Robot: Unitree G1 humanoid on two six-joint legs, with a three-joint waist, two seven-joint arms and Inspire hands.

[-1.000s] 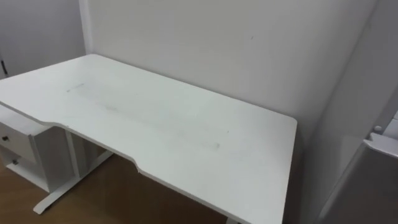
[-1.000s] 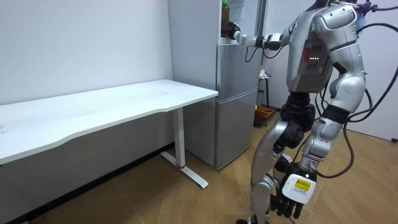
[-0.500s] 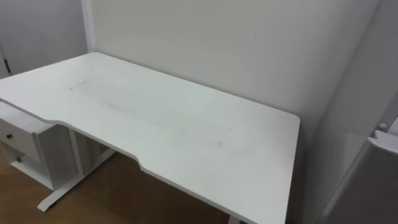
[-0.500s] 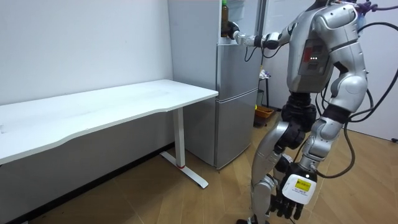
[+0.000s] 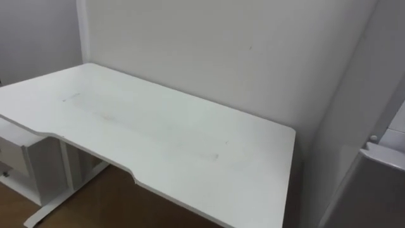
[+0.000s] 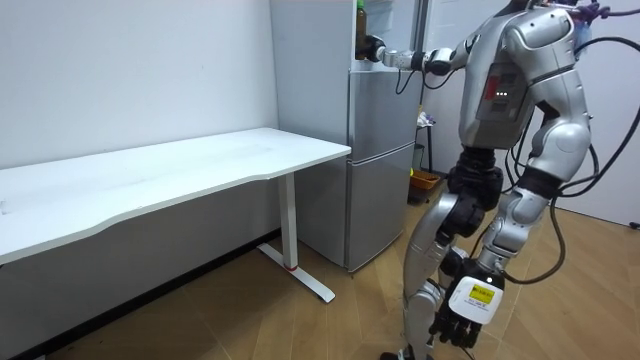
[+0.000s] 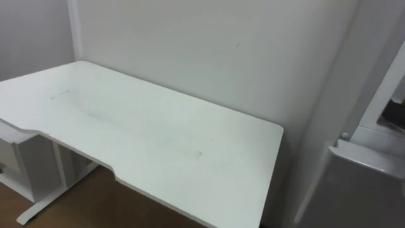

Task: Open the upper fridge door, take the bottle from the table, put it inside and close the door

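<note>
In the room view I stand beside the silver fridge (image 6: 380, 150), facing the white desk. My right arm reaches out to the fridge's upper part. The right hand (image 6: 375, 48) is shut on a dark bottle (image 6: 361, 24) with a green cap, held upright at the top compartment's opening. My left hand (image 6: 462, 318) hangs low by my leg with relaxed fingers and holds nothing. In the eye views the fridge's side and its lower door top (image 7: 364, 158) fill the right edge.
The white desk (image 5: 190, 145) stands against the wall just left of the fridge, with a low drawer unit (image 5: 19, 166) under its far left end. A small orange bin (image 6: 425, 182) sits on the wooden floor behind the fridge.
My right forearm has risen a little, keeping the bottle at the upper fridge. The left hand has swung slightly. The eye views have shifted, so my head has moved.
</note>
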